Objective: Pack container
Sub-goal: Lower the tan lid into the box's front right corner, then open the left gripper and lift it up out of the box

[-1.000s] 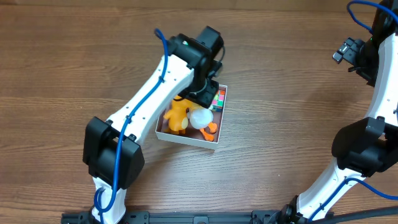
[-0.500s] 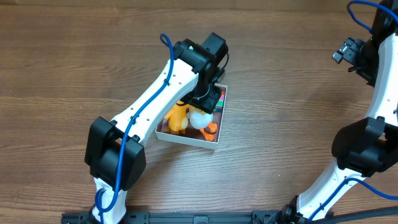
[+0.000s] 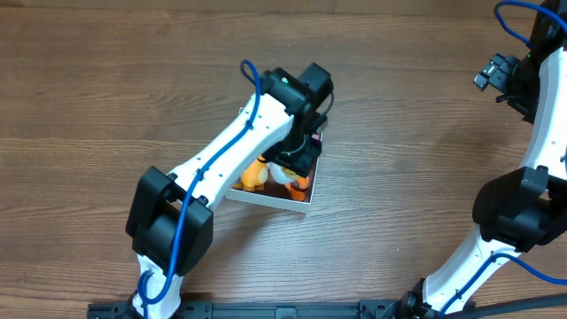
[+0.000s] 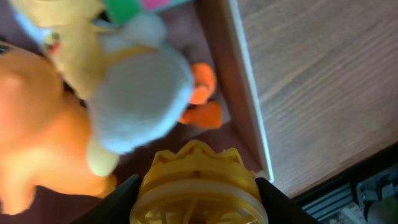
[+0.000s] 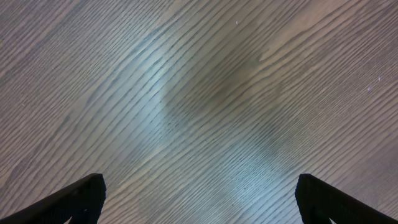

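Note:
The container, a shallow white-walled box with a pinkish-brown floor, sits mid-table; its wall also shows in the left wrist view. Inside lie an orange plush toy, a white plush with orange feet and a colourful block. My left gripper is shut on a yellow ribbed plastic toy and hovers just over the container's right part, hiding much of it from overhead. My right gripper is open and empty over bare wood at the far right.
The wooden table spreads all around the container. The right arm's base stands at the front edge, right of the middle. A dark rail runs along the table's front edge.
My left gripper has moved toward the table's front edge over the container, still holding the yellow toy. The right arm has not moved.

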Controlling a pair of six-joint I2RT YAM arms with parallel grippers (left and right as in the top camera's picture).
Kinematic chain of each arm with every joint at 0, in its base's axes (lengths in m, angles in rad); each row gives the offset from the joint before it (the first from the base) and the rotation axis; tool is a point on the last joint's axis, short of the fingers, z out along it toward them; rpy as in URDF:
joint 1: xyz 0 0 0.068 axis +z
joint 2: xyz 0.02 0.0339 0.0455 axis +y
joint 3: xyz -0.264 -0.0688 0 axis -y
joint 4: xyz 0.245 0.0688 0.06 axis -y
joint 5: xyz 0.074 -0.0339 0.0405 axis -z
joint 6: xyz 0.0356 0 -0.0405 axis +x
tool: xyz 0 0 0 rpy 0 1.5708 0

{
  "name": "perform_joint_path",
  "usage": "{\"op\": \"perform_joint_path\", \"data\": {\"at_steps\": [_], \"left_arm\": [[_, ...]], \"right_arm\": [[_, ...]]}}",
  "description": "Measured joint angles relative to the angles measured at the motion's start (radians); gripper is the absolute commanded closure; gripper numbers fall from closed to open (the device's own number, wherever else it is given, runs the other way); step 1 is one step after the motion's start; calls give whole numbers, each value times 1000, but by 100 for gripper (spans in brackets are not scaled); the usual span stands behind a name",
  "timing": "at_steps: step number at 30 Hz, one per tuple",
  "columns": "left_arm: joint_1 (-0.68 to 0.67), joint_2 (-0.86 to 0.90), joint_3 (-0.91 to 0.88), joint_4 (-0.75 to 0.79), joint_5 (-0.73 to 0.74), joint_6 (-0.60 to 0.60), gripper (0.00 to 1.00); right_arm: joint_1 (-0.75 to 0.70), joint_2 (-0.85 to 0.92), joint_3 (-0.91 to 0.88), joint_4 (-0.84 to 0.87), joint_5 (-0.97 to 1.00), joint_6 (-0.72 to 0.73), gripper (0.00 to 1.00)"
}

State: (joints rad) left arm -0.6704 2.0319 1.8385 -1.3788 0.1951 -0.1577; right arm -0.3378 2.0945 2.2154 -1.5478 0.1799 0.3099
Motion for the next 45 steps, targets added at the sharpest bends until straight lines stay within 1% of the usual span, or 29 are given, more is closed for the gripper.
{"op": "perform_joint_path", "data": {"at_steps": [4, 9, 10, 12, 19, 23, 25, 28, 30, 31, 32, 35, 41, 45], "left_arm": [[-30, 0, 0, -3, -11, 0, 44], [-35, 0, -2, -11, -32, -2, 43], [-35, 0, -2, -12, -35, -4, 41], [-35, 0, -2, -12, -43, -5, 30], [-35, 0, -6, -12, -61, -19, 31], [-35, 0, -7, -12, -64, -19, 29], [-34, 0, -7, -8, -65, -19, 25], [-29, 0, -6, -8, -65, -19, 16], [-19, 0, -5, -13, -65, -23, 14], [-8, 0, 0, -18, -65, -26, 12], [2, 1, 12, -31, -65, -27, 10], [46, 5, 96, -76, -75, -26, 0], [161, 7, 371, -212, -152, -27, 0], [220, 5, 480, -271, -201, -28, 0]], "right_arm": [[0, 0, 0, 0, -1, 0, 0], [0, 0, 0, 0, 0, 0, 0], [0, 0, 0, 0, 0, 0, 0], [0, 0, 0, 0, 0, 0, 0], [0, 0, 0, 0, 0, 0, 0], [0, 0, 0, -1, 0, 0, 0], [0, 0, 0, 0, 0, 0, 0], [0, 0, 0, 0, 0, 0, 0], [0, 0, 0, 0, 0, 0, 0], [0, 0, 0, 0, 0, 0, 0], [0, 0, 0, 0, 0, 0, 0], [0, 0, 0, 0, 0, 0, 0], [0, 0, 0, 0, 0, 0, 0], [0, 0, 0, 0, 0, 0, 0]]}}
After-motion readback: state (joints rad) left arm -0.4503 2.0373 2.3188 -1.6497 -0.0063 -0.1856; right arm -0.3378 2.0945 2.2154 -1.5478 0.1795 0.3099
